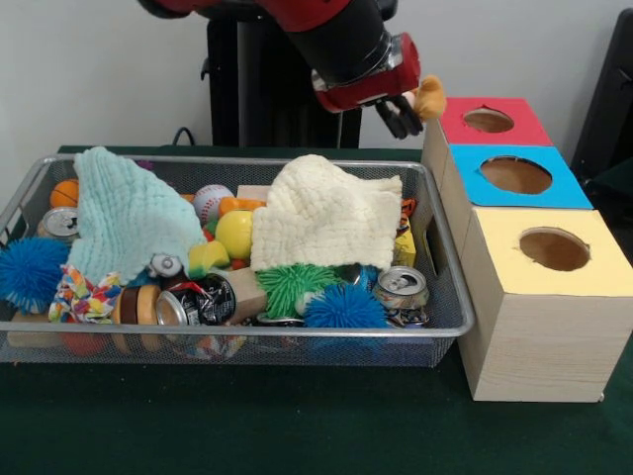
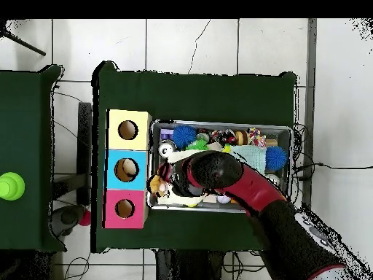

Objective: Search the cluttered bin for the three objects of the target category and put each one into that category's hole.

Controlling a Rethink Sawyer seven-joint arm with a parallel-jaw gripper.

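Observation:
My gripper (image 1: 404, 112) hangs over the far right corner of the wire mesh bin (image 1: 451, 280), shut on a small orange-tan plush toy (image 1: 429, 97). The toy is held in the air just left of the red-topped box and its round hole (image 1: 488, 120). In the overhead view the gripper (image 2: 162, 179) and the toy (image 2: 154, 187) sit at the bin's edge (image 2: 218, 124), between the blue-topped box's hole (image 2: 126, 170) and the red-topped box's hole (image 2: 124, 208). I cannot make out any other plush toy in the clutter.
The bin holds a mint cloth (image 1: 124, 213), a cream cloth (image 1: 321, 213), blue spiky balls (image 1: 344, 307), a green spiky ball (image 1: 297, 285), crushed cans (image 1: 401, 287), a baseball (image 1: 212, 201) and a yellow ball (image 1: 234, 234). The yellow-topped box (image 1: 554, 248) stands nearest the front camera.

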